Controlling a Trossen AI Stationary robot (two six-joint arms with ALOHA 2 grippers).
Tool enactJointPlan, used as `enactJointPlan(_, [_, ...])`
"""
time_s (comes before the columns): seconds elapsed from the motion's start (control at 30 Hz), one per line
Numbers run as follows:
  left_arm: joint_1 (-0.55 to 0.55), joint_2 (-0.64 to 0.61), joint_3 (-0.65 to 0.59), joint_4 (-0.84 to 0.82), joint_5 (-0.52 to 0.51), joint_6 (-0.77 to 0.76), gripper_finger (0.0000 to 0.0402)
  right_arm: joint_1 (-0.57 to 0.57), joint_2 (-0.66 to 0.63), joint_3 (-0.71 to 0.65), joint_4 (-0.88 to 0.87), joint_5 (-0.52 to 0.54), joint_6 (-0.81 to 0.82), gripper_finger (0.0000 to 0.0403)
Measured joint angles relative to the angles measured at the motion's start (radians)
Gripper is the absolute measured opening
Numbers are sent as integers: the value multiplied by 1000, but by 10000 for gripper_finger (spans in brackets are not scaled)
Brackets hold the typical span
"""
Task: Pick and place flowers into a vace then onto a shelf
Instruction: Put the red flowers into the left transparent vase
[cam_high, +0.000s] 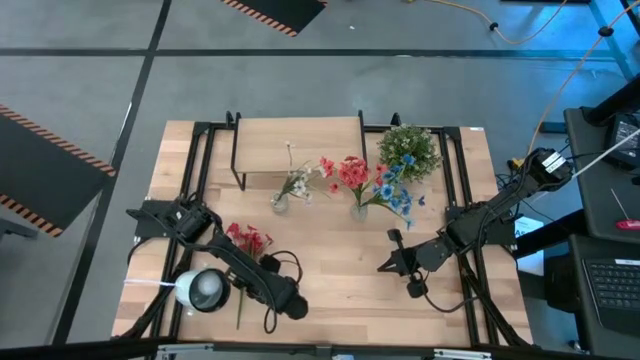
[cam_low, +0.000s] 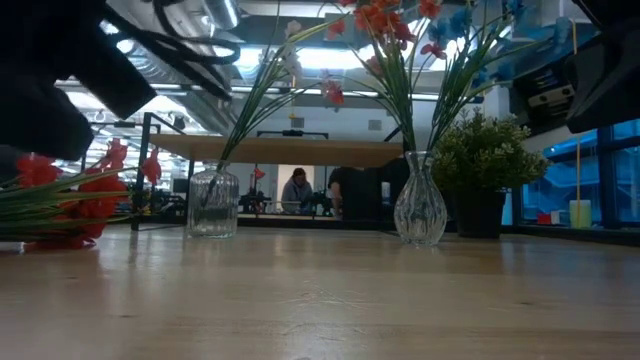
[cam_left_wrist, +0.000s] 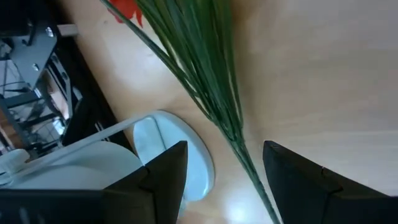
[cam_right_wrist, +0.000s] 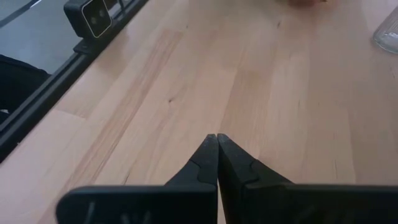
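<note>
Left gripper (cam_left_wrist: 224, 177) has its fingers spread, straddling the green stem of a red flower sprig (cam_high: 247, 240) that lies flat on the tabletop (cam_high: 330, 270). We see the stem (cam_left_wrist: 214, 99) running between the two dark fingers (cam_left_wrist: 168, 174) in the left wrist view, but we can't tell whether either pad touches it. Next to the left arm on the table sits a round white lamp-like object (cam_high: 203, 289), just beside the stem's lower end.

Right gripper (cam_right_wrist: 217, 138) has its fingertips pressed together, holding nothing, over bare wood on the right half of the table, well apart from the vases.

Flower positions as we read them from the high view:
- red sprig lying flat on the left front of the table, bloom pointing toward the shelf
- whitish-cream sprig (cam_high: 293, 180) standing in a short glass jar (cam_low: 212, 203)
- red sprig (cam_high: 353, 172) and blue sprig (cam_high: 398, 195) standing together in a curvy glass vase (cam_low: 420, 212)

Both glass vessels stand on the tabletop just in front of the shelf (cam_high: 297, 135), not on it. Bushy potted plant (cam_high: 408, 150) sits at the shelf's right end, near the curvy vase.

Low view shows a person (cam_low: 296, 190) seated in the room behind the table.
</note>
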Motion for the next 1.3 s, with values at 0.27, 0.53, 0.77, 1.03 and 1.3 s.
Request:
enactJointPlan(0.27, [1,0,-11,2,-8,1,203,0,0,0,-1,0,-1,0])
enactJointPlan(0.53, [2,4,-11,1,-59,-49,203,0,0,0,-1,0,-1,0])
enactJointPlan(0.77, [3,53,-11,2,-60,-18,203,0,0,0,-1,0,-1,0])
enactJointPlan(1.03, [17,86,-12,3,-58,13,203,0,0,0,-1,0,-1,0])
enactJointPlan(1.3, [17,80,-12,3,-82,9,198,0,0,0,-1,0,-2,0])
